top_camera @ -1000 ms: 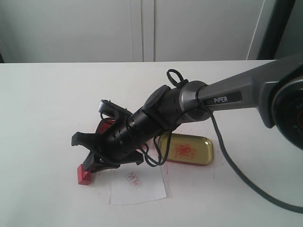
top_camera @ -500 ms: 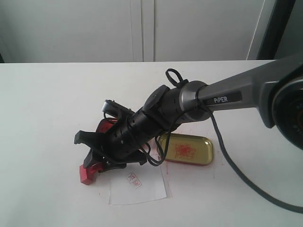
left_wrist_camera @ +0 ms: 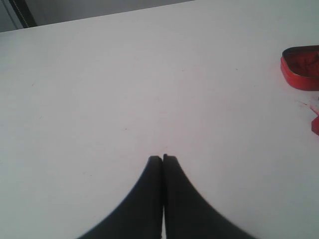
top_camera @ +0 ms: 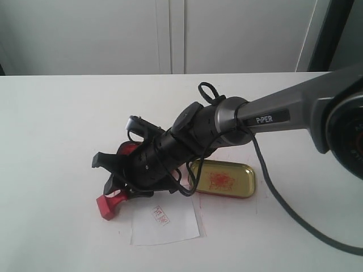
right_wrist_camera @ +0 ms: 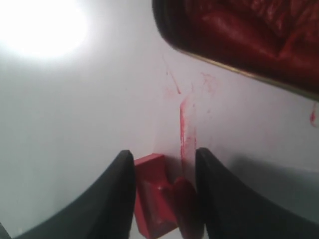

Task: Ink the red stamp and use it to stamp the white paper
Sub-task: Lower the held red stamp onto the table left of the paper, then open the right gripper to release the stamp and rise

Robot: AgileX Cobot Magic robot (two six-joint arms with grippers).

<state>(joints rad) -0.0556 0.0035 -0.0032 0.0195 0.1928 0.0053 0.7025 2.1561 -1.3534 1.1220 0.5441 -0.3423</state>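
Off to the left, the left end effector hangs over a bare stretch of the desk with its two fingers pressed together on nothing. It takes no part in the work at this moment.

Next comes the red stamp. It lies tipped on its side on the desk, just beside the left edge of the white paper and not on it. The right end effector reaches across from the right and stands over the stamp. In the right wrist view its fingers are spread, with the stamp's block and knob lying between them. It looks released rather than gripped, though the stamp nearly fills the gap, so a light touch on either side cannot be ruled out.

Behind the end effector, the open red ink tin shows only partly.

The paper carries a small red imprint near its upper middle. To its right sits the gold tin lid, smeared with red.

Judging by that imprint, both inking and stamping look done, and the stamp seems to be set down. What remains, at most, is lifting the right arm clear; the toppled stamp could be stood upright if a tidy finish matters.
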